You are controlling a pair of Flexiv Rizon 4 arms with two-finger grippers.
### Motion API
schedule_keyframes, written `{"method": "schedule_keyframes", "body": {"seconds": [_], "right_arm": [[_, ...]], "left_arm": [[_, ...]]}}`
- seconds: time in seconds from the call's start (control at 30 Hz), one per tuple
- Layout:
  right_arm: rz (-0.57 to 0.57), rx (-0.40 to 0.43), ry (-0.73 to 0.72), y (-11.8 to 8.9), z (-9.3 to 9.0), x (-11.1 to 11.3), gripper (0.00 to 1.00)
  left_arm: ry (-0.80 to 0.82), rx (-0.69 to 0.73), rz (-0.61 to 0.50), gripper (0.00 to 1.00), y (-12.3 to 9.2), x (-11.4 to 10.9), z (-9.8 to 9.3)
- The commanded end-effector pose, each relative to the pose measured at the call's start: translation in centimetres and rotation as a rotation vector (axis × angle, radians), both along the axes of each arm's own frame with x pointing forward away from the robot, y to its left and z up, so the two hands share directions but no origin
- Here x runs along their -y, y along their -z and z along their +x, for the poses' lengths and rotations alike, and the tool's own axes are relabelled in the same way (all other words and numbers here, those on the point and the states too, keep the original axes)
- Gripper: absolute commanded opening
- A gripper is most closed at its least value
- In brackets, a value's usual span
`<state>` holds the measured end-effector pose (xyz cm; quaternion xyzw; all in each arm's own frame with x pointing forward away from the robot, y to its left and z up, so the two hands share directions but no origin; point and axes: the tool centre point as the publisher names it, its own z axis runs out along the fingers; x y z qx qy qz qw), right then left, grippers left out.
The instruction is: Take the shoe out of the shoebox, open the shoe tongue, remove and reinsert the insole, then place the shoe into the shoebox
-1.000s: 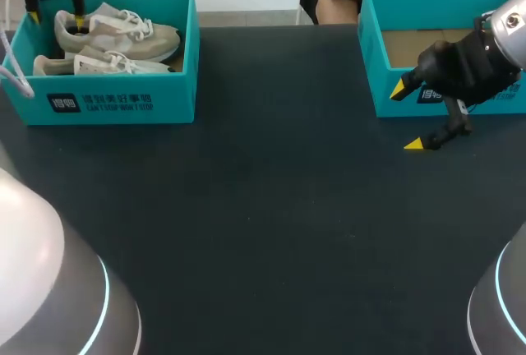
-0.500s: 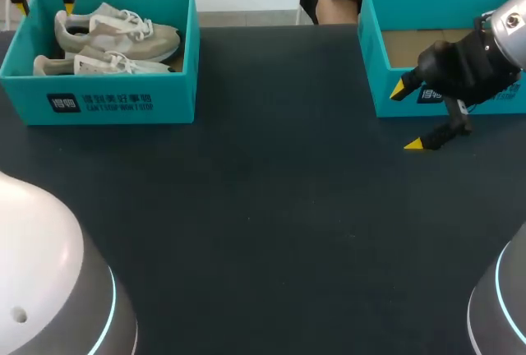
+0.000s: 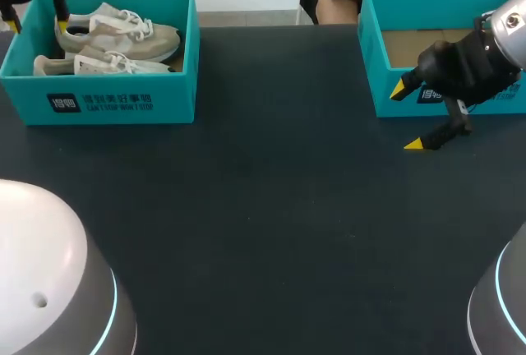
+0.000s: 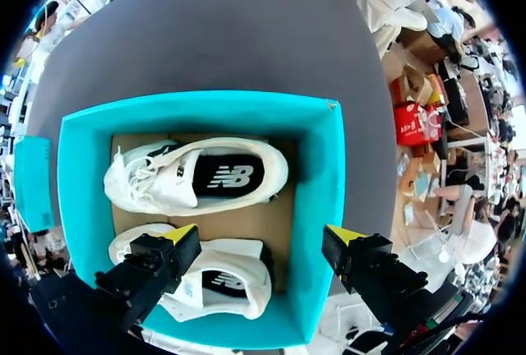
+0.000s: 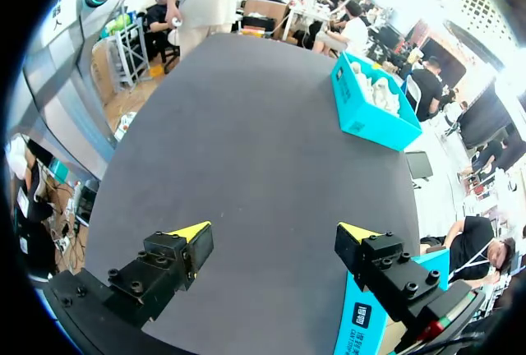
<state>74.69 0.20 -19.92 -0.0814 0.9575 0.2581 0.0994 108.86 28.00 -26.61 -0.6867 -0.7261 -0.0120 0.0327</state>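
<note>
Two cream sneakers lie side by side in the teal shoebox (image 3: pixel 123 100) at the table's far left: one shoe (image 3: pixel 123 33) at the back, the other (image 3: pixel 94 64) nearer the front wall. My left gripper (image 3: pixel 37 22) hangs open above the box's left end. In the left wrist view this gripper (image 4: pixel 261 236) straddles an end wall of the shoebox (image 4: pixel 316 207), one tip over the toe end of one shoe (image 4: pixel 238 289), the other tip outside the box. The second shoe (image 4: pixel 148 182) shows its dark insole. My right gripper (image 3: pixel 407 117) is open and empty, well above the table.
A second teal box (image 3: pixel 374 51) with a bare cardboard floor stands at the far right, just behind my right gripper. In the right wrist view the dark tabletop (image 5: pixel 246 141) stretches ahead to the distant shoebox (image 5: pixel 374 104).
My left gripper has shifted a little to the left over the shoebox's end, ending higher than before. The right arm has stayed where it was.
</note>
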Motion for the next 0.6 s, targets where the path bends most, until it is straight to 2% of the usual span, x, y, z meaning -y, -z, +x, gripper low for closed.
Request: {"method": "schedule_keyframes", "body": {"seconds": [0.03, 0.23, 0.3, 0.43, 0.5, 0.6], "right_arm": [[-0.003, 0.000, 0.000, 0.1, 0.1, -0.1, 1.00], [-0.003, 0.000, 0.000, 0.1, 0.1, -0.1, 1.00], [-0.003, 0.000, 0.000, 0.1, 0.1, -0.1, 1.00], [-0.003, 0.000, 0.000, 0.1, 0.1, -0.1, 1.00], [-0.003, 0.000, 0.000, 0.1, 0.1, -0.1, 1.00], [-0.003, 0.000, 0.000, 0.1, 0.1, -0.1, 1.00]], "left_arm": [[-0.011, 0.101, 0.013, 1.00, 0.4, -0.5, -1.8], [-0.047, 0.090, 0.046, 1.00, 1.8, -1.1, -2.8], [-0.054, 0.090, 0.060, 0.96, 2.1, -1.3, -3.3], [-0.068, 0.093, 0.062, 0.86, 2.7, -1.6, -3.7], [-0.070, 0.089, 0.055, 0.65, 3.0, -1.7, -3.9], [-0.067, 0.079, 0.042, 0.69, 3.5, -2.0, -4.0]]}}
